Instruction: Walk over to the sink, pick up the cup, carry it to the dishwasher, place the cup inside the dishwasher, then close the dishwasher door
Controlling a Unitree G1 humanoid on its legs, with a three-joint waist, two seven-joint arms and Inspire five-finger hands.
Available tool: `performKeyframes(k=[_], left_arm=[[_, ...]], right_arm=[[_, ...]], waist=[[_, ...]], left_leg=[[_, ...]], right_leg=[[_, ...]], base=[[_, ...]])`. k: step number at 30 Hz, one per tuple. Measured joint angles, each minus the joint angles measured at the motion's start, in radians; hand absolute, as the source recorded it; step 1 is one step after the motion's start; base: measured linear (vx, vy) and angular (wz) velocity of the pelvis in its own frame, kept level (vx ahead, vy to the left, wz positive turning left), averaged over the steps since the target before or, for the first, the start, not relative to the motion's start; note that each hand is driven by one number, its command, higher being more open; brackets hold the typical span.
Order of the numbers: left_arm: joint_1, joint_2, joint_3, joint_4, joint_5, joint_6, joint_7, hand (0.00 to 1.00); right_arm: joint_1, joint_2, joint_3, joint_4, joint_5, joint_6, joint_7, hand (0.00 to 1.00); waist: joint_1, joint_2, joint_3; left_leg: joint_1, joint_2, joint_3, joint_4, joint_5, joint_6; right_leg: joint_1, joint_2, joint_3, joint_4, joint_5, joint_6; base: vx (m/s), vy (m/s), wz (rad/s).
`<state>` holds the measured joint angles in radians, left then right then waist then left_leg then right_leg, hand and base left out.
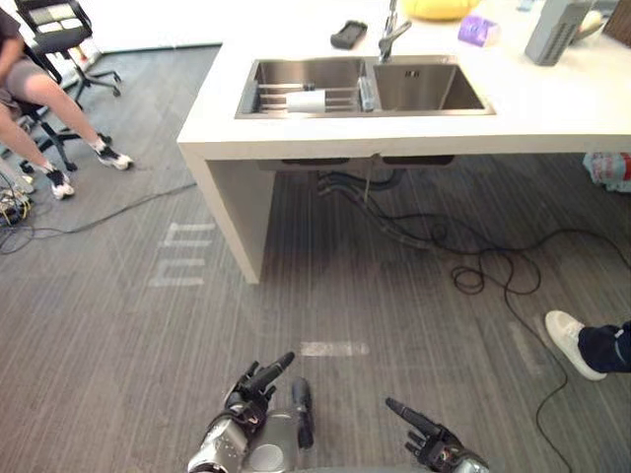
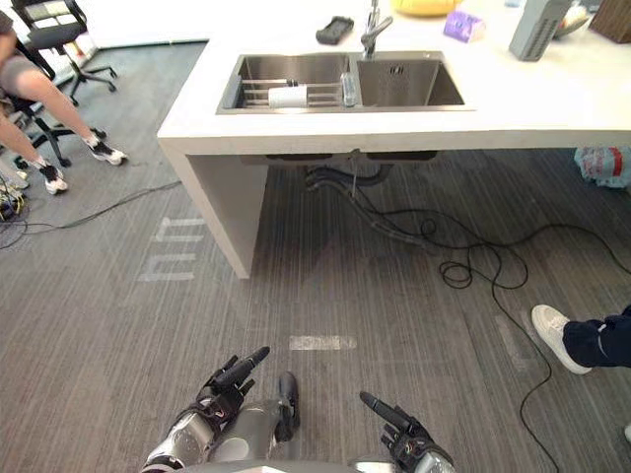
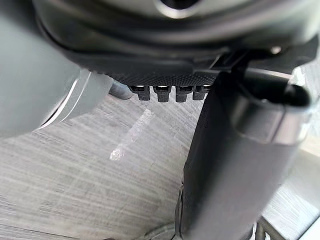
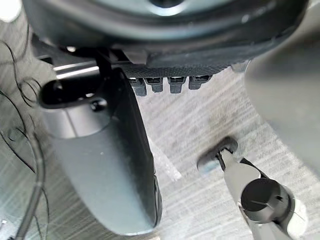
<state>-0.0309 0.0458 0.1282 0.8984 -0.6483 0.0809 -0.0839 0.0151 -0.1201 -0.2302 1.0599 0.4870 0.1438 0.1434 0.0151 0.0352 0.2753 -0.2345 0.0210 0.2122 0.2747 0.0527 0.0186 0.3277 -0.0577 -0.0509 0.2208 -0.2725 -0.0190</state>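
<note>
**Entry 1: white cup** [image 1: 308, 100]. It is lying on its side on the wire rack [image 1: 271, 99] in the left basin of the double sink [image 1: 296, 69], well ahead of the robot and apart from both hands.

**Entry 2: left hand** [image 1: 248, 391]. It is hanging low over the floor, with its fingers stretched out and loose, gripping nothing.

**Entry 3: right hand** [image 1: 431, 440]. It is also hanging low, with its fingers spread and relaxed, carrying nothing.

**Entry 4: hazards on the walk, as judged.**
- Black cables [image 1: 493, 266] are trailing over the floor under the white counter [image 1: 552, 113] and to its right. A step drifting rightward is risking a snag or a trip.
- A bystander's white shoe [image 1: 572, 343] is resting near that same path.
- A seated person [image 1: 39, 89] is occupying the far left, so a wide leftward swing is risking contact there.

**Entry 5: hazards at the pickup, as judged.**
- The cup is sitting on its rounded side, so a push from straight fingers is likely to roll it along the rack bars.
- The faucet [image 1: 392, 37] is standing just beside the basin and crowding a reach from the right.
</note>
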Motion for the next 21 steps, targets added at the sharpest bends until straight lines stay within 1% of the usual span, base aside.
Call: performKeyframes(k=[1,2,3,4,5,6,7,8,9,10,11,12,13,14,15,16,17,18,19,20,21], left_arm=[[0.000,-0.001,0.000,0.002,0.002,0.005,0.003,1.00],[0.007,0.001,-0.003,0.008,0.003,0.014,0.010,1.00],[0.011,0.012,-0.013,0.015,0.004,0.019,0.013,1.00],[0.011,0.018,-0.023,0.021,0.004,0.022,0.014,1.00],[0.012,0.025,-0.040,0.030,0.008,0.017,0.015,1.00],[0.012,0.030,-0.048,0.035,0.011,0.014,0.016,1.00],[0.021,0.034,-0.053,0.046,0.011,0.007,0.025,1.00],[0.026,0.036,-0.057,0.046,0.009,0.003,0.031,1.00],[0.036,0.039,-0.060,0.047,0.002,-0.003,0.041,1.00],[0.036,0.044,-0.062,0.055,0.002,0.000,0.042,1.00],[0.036,0.044,-0.069,0.057,0.002,0.001,0.042,1.00],[0.036,0.044,-0.074,0.057,0.003,0.001,0.042,1.00],[0.036,0.044,-0.081,0.058,0.004,0.001,0.042,1.00],[0.036,0.045,-0.083,0.060,0.014,0.000,0.041,1.00],[0.032,0.045,-0.081,0.068,0.024,0.000,0.041,1.00],[0.031,0.043,-0.077,0.072,0.024,-0.001,0.042,1.00],[0.040,0.041,-0.063,0.072,0.024,-0.005,0.043,1.00],[0.052,0.044,-0.044,0.065,0.024,-0.006,0.042,1.00],[0.059,0.051,-0.038,0.059,0.024,-0.007,0.042,1.00],[0.057,0.043,-0.029,0.063,0.024,-0.017,0.046,1.00],[0.061,0.012,-0.024,0.062,0.024,-0.020,0.043,1.00]], right_arm=[[-0.003,-0.002,0.000,0.004,-0.002,0.005,0.000,1.00],[-0.006,0.000,-0.003,0.013,-0.002,0.014,-0.003,1.00],[-0.008,0.005,-0.003,0.010,-0.001,0.015,-0.004,1.00],[-0.009,0.005,-0.004,0.004,-0.002,0.013,-0.006,1.00],[-0.011,0.006,-0.003,-0.008,-0.005,0.008,-0.013,1.00],[-0.012,0.006,-0.003,-0.009,-0.009,0.004,-0.017,1.00],[-0.014,-0.004,-0.003,-0.013,-0.009,-0.011,-0.031,1.00],[-0.015,-0.009,-0.003,-0.012,-0.008,-0.015,-0.035,1.00],[-0.012,-0.012,-0.007,-0.011,-0.003,-0.027,-0.039,1.00],[-0.010,-0.015,-0.008,-0.011,0.002,-0.037,-0.041,1.00],[-0.006,-0.013,-0.013,-0.007,0.003,-0.042,-0.044,1.00],[-0.002,-0.010,-0.017,-0.004,0.004,-0.043,-0.047,1.00],[0.004,-0.001,-0.021,0.006,0.005,-0.043,-0.052,1.00],[0.016,0.016,-0.035,0.020,0.034,-0.041,-0.062,1.00],[0.029,0.022,-0.057,0.019,0.045,-0.040,-0.064,1.00],[0.035,0.025,-0.072,0.019,0.053,-0.039,-0.065,1.00],[0.051,0.031,-0.088,0.016,0.067,-0.039,-0.064,1.00],[0.076,0.046,-0.093,0.009,0.070,-0.042,-0.062,1.00],[0.088,0.057,-0.096,0.008,0.070,-0.045,-0.062,1.00],[0.093,0.056,-0.118,0.010,0.077,-0.041,-0.055,1.00],[0.107,0.041,-0.119,0.002,0.074,-0.039,-0.057,1.00]], waist=[[0.000,-0.004,-0.003],[0.008,-0.024,-0.017],[0.011,-0.050,-0.030],[0.010,-0.058,-0.032],[0.006,-0.066,-0.033],[0.007,-0.069,-0.034],[0.000,-0.066,-0.034],[-0.004,-0.062,-0.035],[-0.012,-0.056,-0.036],[-0.017,-0.053,-0.032],[-0.023,-0.049,-0.030],[-0.024,-0.046,-0.028],[-0.026,-0.040,-0.025],[-0.026,-0.038,-0.024],[-0.027,-0.040,-0.024],[-0.027,-0.039,-0.023],[-0.029,-0.040,-0.026],[-0.027,-0.060,-0.041],[-0.025,-0.078,-0.052],[-0.019,-0.060,-0.055],[-0.026,-0.028,-0.073]], left_leg=[[0.009,-0.011,0.005,-0.005,-0.011,0.016],[0.047,-0.042,0.025,-0.060,-0.020,0.031],[0.092,-0.081,0.049,-0.123,-0.021,0.033],[0.113,-0.096,0.053,-0.143,-0.021,0.036],[0.163,-0.122,0.051,-0.177,-0.027,0.053],[0.189,-0.132,0.047,-0.191,-0.031,0.059],[0.260,-0.145,0.033,-0.221,-0.046,0.081],[0.284,-0.145,0.025,-0.229,-0.052,0.089],[0.321,-0.139,0.004,-0.246,-0.063,0.100],[0.344,-0.126,-0.023,-0.248,-0.075,0.100],[0.359,-0.110,-0.044,-0.242,-0.082,0.090],[0.366,-0.098,-0.061,-0.234,-0.091,0.086],[0.374,-0.077,-0.083,-0.221,-0.102,0.082],[0.381,-0.056,-0.112,-0.203,-0.121,0.064],[0.391,-0.045,-0.136,-0.191,-0.147,0.046],[0.400,-0.039,-0.149,-0.179,-0.162,0.037],[0.417,-0.026,-0.171,-0.147,-0.205,0.015],[0.419,-0.024,-0.194,-0.107,-0.256,-0.011],[0.419,-0.030,-0.205,-0.088,-0.279,-0.022],[0.425,-0.005,-0.217,-0.047,-0.322,-0.051],[0.414,0.041,-0.205,-0.038,-0.341,-0.075]], right_leg=[[-0.021,-0.013,0.005,0.050,0.000,0.000],[-0.082,-0.045,0.014,0.195,-0.006,0.044],[-0.168,-0.093,0.016,0.382,0.018,0.118],[-0.209,-0.113,0.022,0.472,0.052,0.175],[-0.273,-0.145,0.037,0.632,0.149,0.267],[-0.302,-0.162,0.033,0.705,0.174,0.261],[-0.367,-0.207,-0.030,0.854,0.152,0.211],[-0.388,-0.222,-0.067,0.881,0.131,0.174],[-0.439,-0.239,-0.136,0.884,0.088,0.115],[-0.477,-0.239,-0.198,0.815,0.037,0.106],[-0.494,-0.226,-0.235,0.708,0.017,0.109],[-0.503,-0.211,-0.251,0.617,0.015,0.109],[-0.511,-0.186,-0.258,0.467,0.022,0.115],[-0.514,-0.157,-0.244,0.243,0.076,0.125],[-0.516,-0.148,-0.223,0.078,0.149,0.119],[-0.517,-0.149,-0.214,0.044,0.181,0.117],[-0.515,-0.146,-0.193,0.040,0.231,0.110],[-0.505,-0.145,-0.170,0.052,0.290,0.106],[-0.495,-0.150,-0.165,0.063,0.321,0.106],[-0.488,-0.134,-0.176,0.112,0.307,0.081],[-0.488,-0.102,-0.198,0.120,0.258,0.061]], base=[[0.36,0.247,0.02],[0.36,0.217,-0.01],[0.36,0.196,0.01],[0.35,0.162,0.17],[0.28,0.109,0.17],[0.42,0.142,0.16],[0.35,0.100,0.09],[0.40,0.086,0.18],[0.32,0.002,0.36],[0.32,-0.031,0.54],[0.33,-0.090,0.58],[0.28,-0.097,0.60],[0.36,-0.141,0.69],[0.36,-0.170,0.85],[0.37,-0.189,0.75],[0.38,-0.245,0.66],[0.48,-0.398,0.56],[0.51,-0.446,0.52],[0.45,-0.429,0.38],[0.41,-0.379,0.39],[0.40,-0.344,0.32]])
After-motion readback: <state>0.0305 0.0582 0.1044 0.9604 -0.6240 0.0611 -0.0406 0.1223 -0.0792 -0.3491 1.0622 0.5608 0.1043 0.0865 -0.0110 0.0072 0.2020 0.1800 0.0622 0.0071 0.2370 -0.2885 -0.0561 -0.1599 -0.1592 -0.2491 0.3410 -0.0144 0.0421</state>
